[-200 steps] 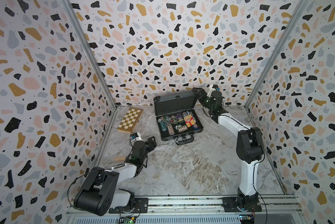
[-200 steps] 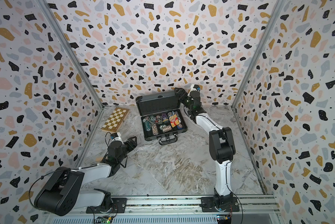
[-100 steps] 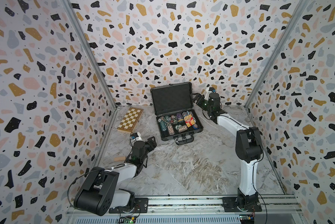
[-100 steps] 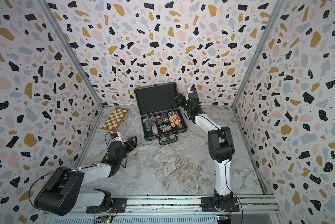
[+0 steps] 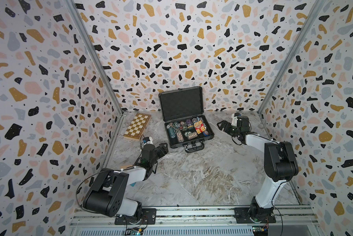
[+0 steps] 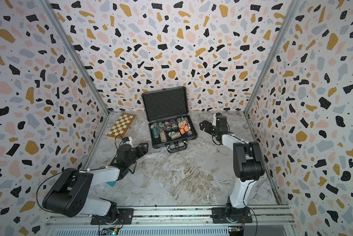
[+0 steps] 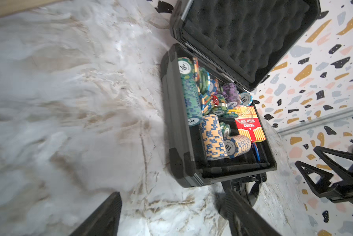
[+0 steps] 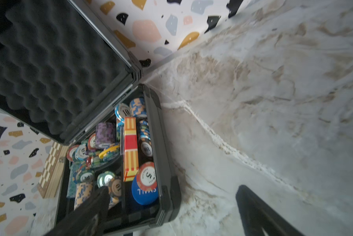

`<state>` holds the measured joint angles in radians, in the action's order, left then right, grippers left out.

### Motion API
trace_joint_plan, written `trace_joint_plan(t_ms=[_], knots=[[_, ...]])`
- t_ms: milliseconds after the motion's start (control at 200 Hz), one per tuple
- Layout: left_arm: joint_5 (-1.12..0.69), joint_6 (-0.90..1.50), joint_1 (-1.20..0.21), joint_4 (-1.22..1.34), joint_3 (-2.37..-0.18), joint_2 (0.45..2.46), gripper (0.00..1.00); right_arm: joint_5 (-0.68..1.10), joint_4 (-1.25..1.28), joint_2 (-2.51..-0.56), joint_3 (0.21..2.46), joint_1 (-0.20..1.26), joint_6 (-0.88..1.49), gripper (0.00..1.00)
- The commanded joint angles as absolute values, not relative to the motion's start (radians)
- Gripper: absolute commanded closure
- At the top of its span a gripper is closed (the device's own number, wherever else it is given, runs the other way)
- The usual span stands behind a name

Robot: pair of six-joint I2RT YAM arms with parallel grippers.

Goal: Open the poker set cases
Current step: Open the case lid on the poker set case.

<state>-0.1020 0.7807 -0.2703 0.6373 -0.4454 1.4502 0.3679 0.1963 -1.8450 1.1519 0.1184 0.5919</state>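
Lid (image 5: 181,106) up in both top views: poker set case (image 5: 177,145) sits open at the back of the table (image 5: 202,173), chips (image 5: 181,132) showing, so the opening looks done. Left wrist view: left pincer (image 7: 171,216) wide, empty, near its front corner. Right wrist view: right pincer (image 8: 175,214) wide, empty, alongside.

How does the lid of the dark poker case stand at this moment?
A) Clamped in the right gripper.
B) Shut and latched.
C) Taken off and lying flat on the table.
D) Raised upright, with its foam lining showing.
D: in a top view the lid stands upright behind the open poker case, its black foam lining facing the chips.
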Motion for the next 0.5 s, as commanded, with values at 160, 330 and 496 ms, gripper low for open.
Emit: trace_joint_plan(t_ms=[160, 330, 496], knots=[[-0.322, 0.687, -0.243, 0.316, -0.73, 1.565, 0.19, 0.602, 0.203, -1.92, 1.211, 0.111, 0.66, 0.14], [-0.333, 0.726, -0.205, 0.217, -0.875, 1.673, 0.21, 0.621, 0.249, -1.972, 1.23, 0.112, 0.701, 0.15], [-0.341, 0.718, -0.178, 0.143, -0.977, 1.752, 0.21, 0.635, 0.215, -1.995, 1.268, 0.118, 0.668, 0.14]])
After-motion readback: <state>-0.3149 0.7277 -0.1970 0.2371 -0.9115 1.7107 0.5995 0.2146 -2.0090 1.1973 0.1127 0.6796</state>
